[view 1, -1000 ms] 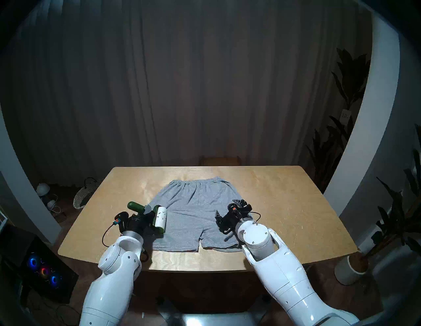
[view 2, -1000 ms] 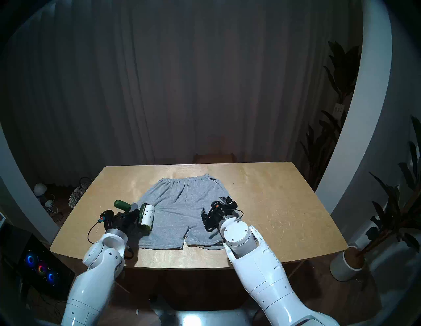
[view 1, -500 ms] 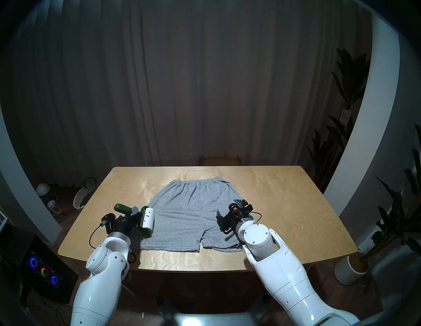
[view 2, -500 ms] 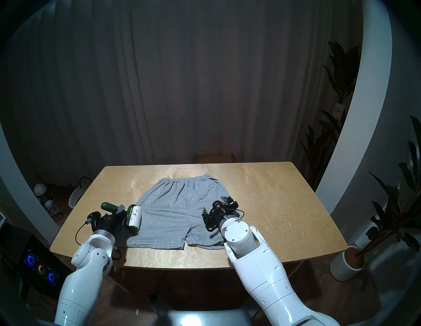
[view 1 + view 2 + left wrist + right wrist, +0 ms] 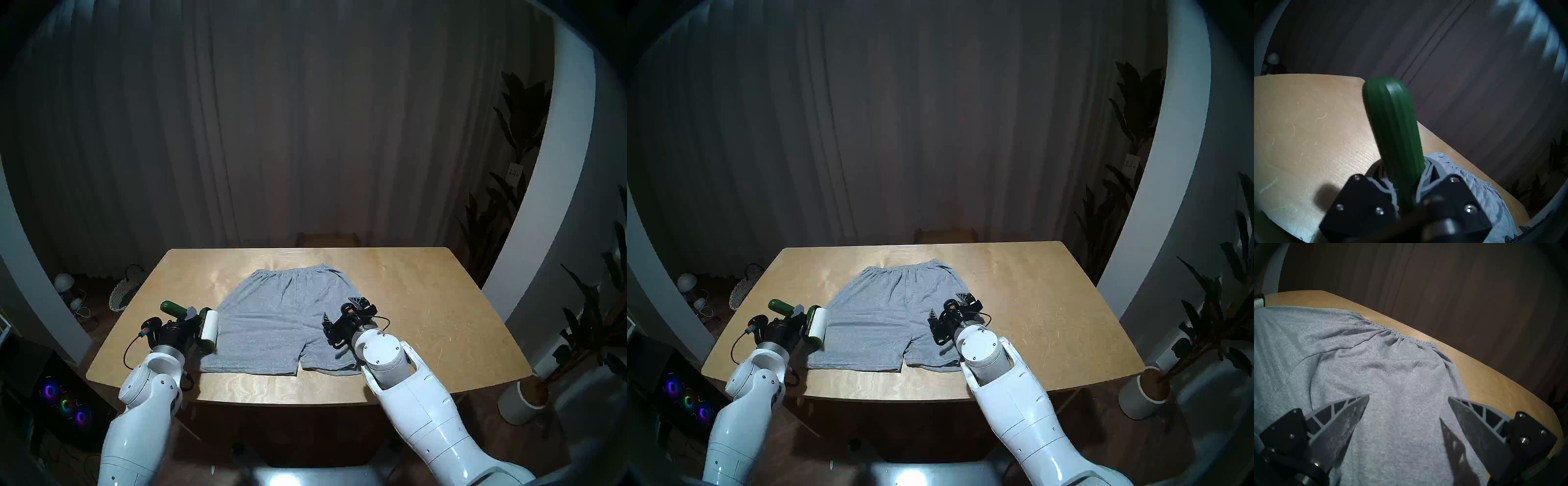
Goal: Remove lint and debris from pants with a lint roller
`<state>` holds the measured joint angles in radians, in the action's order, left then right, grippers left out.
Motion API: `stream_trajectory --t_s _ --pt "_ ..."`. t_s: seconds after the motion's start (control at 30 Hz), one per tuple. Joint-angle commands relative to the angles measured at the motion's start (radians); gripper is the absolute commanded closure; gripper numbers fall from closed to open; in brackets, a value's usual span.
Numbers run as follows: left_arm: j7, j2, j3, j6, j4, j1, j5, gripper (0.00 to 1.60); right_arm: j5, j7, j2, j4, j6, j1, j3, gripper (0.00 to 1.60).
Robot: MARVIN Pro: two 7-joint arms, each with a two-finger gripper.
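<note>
Lint roller [image 5: 207,326] in left claw [image 5: 190,320], now farther left.

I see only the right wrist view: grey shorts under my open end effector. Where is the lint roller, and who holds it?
Observer: The left end effector is shut on the green handle of the lint roller.
Operator: Is its white roll on the shorts?
Observer: In the head views the roll is at the left edge of the shorts, beside the left leg. I cannot tell if it presses the cloth.
</note>
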<state>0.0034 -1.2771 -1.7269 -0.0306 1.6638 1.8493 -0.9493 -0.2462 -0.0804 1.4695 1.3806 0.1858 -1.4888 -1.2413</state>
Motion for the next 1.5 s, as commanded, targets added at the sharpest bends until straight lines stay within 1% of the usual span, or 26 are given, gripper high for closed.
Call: stream_trajectory --t_s 0.0,0.27,0.43,0.63,0.9,1.07,1.13,1.23,1.27,1.3,1.37,1.47 --pt "-0.009 0.020 -0.029 0.008 0.013 -0.002 -0.002 1.60 -0.010 -0.003 -0.029 -0.057 0.036 -0.064 0.002 0.00" --pt "-0.010 0.015 -0.050 0.015 0.001 -0.016 -0.022 1.60 -0.009 0.000 -0.034 -0.056 0.037 -0.067 -0.001 0.00" --pt "-0.019 0.008 -0.089 0.013 0.006 -0.026 -0.076 1.60 -0.006 0.001 -0.035 -0.058 0.034 -0.067 -0.003 0.00" --pt "-0.046 -0.017 -0.141 0.003 0.006 -0.034 -0.183 1.60 -0.003 0.001 -0.035 -0.060 0.031 -0.067 -0.004 0.00" --pt "-0.076 -0.028 -0.170 -0.009 -0.004 -0.038 -0.265 1.60 0.007 -0.006 -0.034 -0.050 0.029 -0.070 -0.010 0.00" --pt "-0.104 -0.047 -0.187 -0.033 0.000 -0.045 -0.346 1.60 0.041 -0.025 -0.034 0.004 0.014 -0.089 -0.031 0.00" --pt "-0.119 -0.049 -0.190 -0.051 0.002 -0.046 -0.374 1.60 0.082 -0.043 -0.024 0.047 0.023 -0.101 -0.056 0.00" --pt "-0.142 -0.052 -0.196 -0.085 0.001 -0.046 -0.424 1.60 0.110 -0.063 -0.031 0.115 0.021 -0.119 -0.069 0.00" --pt "-0.147 -0.053 -0.197 -0.091 0.001 -0.046 -0.433 1.60 0.123 -0.071 -0.030 0.134 0.018 -0.123 -0.075 0.00" --pt "-0.153 -0.055 -0.196 -0.097 0.000 -0.046 -0.442 1.60 0.144 -0.075 -0.024 0.147 -0.004 -0.125 -0.085 0.00" --pt "-0.157 -0.055 -0.193 -0.103 0.001 -0.044 -0.445 1.60 0.167 -0.083 -0.018 0.177 -0.010 -0.129 -0.097 0.00" --pt "-0.160 -0.056 -0.192 -0.109 0.001 -0.044 -0.450 1.60 0.192 -0.074 -0.001 0.214 -0.033 -0.138 -0.111 0.00"
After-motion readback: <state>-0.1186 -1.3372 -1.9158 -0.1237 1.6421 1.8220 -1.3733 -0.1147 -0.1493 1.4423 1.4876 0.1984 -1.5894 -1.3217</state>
